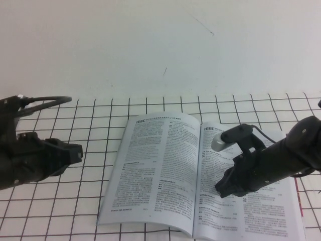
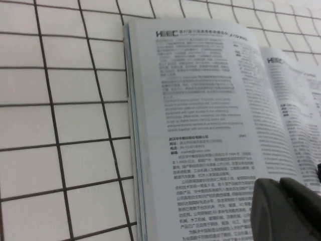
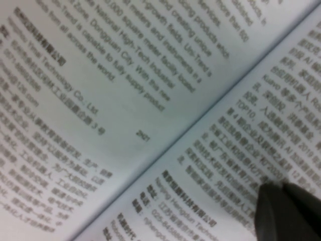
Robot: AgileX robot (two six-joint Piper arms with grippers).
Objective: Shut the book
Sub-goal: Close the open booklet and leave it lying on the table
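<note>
Fingertips (image 3: 281, 216) on the right gripper (image 1: 221, 190) looked pressed together, low over the right page (image 1: 261, 213) of the open book (image 1: 155, 170), just beside the spine (image 1: 197, 175), which ran away from the robot. Left gripper (image 1: 77, 151), also looking closed, sat off the book's left edge, so right was closer imo.

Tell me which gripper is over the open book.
The right gripper: it hangs over the book's right-hand page, near the spine. The left gripper is off the book, over the gridded table.
</note>
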